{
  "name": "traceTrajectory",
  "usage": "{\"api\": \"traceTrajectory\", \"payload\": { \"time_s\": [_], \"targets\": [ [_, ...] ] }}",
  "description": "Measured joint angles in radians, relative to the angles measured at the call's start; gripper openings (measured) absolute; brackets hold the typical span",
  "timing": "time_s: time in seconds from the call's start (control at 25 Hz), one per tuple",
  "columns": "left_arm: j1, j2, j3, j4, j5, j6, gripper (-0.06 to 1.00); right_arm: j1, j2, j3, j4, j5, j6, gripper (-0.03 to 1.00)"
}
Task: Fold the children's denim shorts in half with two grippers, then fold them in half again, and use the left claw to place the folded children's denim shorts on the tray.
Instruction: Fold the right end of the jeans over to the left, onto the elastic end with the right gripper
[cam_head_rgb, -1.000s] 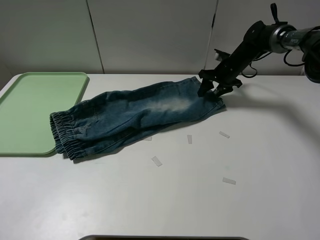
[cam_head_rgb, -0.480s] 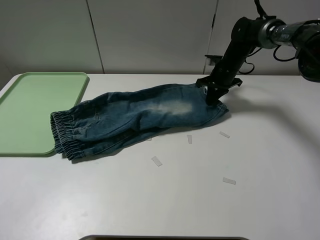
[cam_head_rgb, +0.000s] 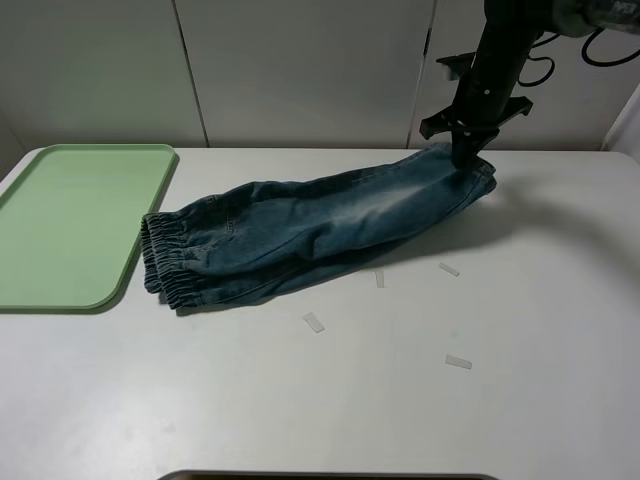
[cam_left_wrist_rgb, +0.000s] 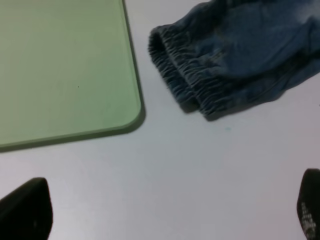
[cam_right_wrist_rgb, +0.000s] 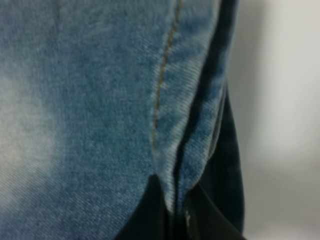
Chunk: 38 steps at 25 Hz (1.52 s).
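Observation:
The children's denim shorts (cam_head_rgb: 320, 225) lie folded lengthwise on the white table, elastic waistband (cam_head_rgb: 165, 265) at the left, leg hems at the right. My right gripper (cam_head_rgb: 465, 160) is shut on the leg hems and holds that end lifted. In the right wrist view the denim (cam_right_wrist_rgb: 100, 100) fills the frame, pinched between the fingertips (cam_right_wrist_rgb: 192, 220). The pale-green tray (cam_head_rgb: 60, 220) lies at the far left, apart from the waistband. In the left wrist view the tray (cam_left_wrist_rgb: 60, 65) and the waistband (cam_left_wrist_rgb: 185, 80) show, and my left gripper (cam_left_wrist_rgb: 160, 212) is open and empty above bare table.
Several small white paper strips (cam_head_rgb: 314, 322) lie on the table in front of the shorts. A white wall runs behind the table. A dark edge (cam_head_rgb: 330, 476) shows at the bottom of the exterior view.
My right gripper has lifted and moved right and back with the leg hems. The shorts have slid right, so the waistband has left the tray's edge.

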Motion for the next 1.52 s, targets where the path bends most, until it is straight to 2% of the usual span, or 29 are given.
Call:
{"api": "traceTrajectory", "payload": {
  "time_s": [0.28, 0.44, 0.52, 0.68, 0.72, 0.88, 1.16, 1.32, 1.4, 1.52],
  "targets": [
    [0.000, 0.000, 0.000, 0.000, 0.000, 0.000, 0.98, 0.055, -0.061, 0.000, -0.088, 0.001, 0.096, -0.01],
    [0.000, 0.000, 0.000, 0.000, 0.000, 0.000, 0.98, 0.153, -0.081, 0.000, -0.106, 0.001, 0.134, -0.01],
    [0.000, 0.000, 0.000, 0.000, 0.000, 0.000, 0.98, 0.170, -0.082, 0.000, -0.106, 0.001, 0.142, -0.01],
    [0.000, 0.000, 0.000, 0.000, 0.000, 0.000, 0.98, 0.284, -0.082, 0.000, -0.100, 0.001, 0.154, -0.01],
    [0.000, 0.000, 0.000, 0.000, 0.000, 0.000, 0.98, 0.334, -0.082, 0.000, -0.069, 0.001, 0.162, -0.01],
    [0.000, 0.000, 0.000, 0.004, 0.000, 0.000, 0.98, 0.406, -0.082, 0.000, 0.049, 0.000, 0.163, -0.01],
    [0.000, 0.000, 0.000, 0.015, 0.000, 0.000, 0.98, 0.465, -0.068, 0.000, 0.191, -0.014, 0.154, -0.01],
    [0.000, 0.000, 0.000, 0.015, 0.000, 0.000, 0.98, 0.492, -0.048, 0.001, 0.268, -0.047, 0.137, -0.01],
    [0.000, 0.000, 0.000, 0.015, 0.000, 0.000, 0.98, 0.516, -0.033, 0.001, 0.336, -0.106, 0.121, -0.01],
    [0.000, 0.000, 0.000, 0.015, 0.000, 0.000, 0.98, 0.529, -0.025, 0.001, 0.359, -0.152, 0.118, -0.01]
  ]
}}
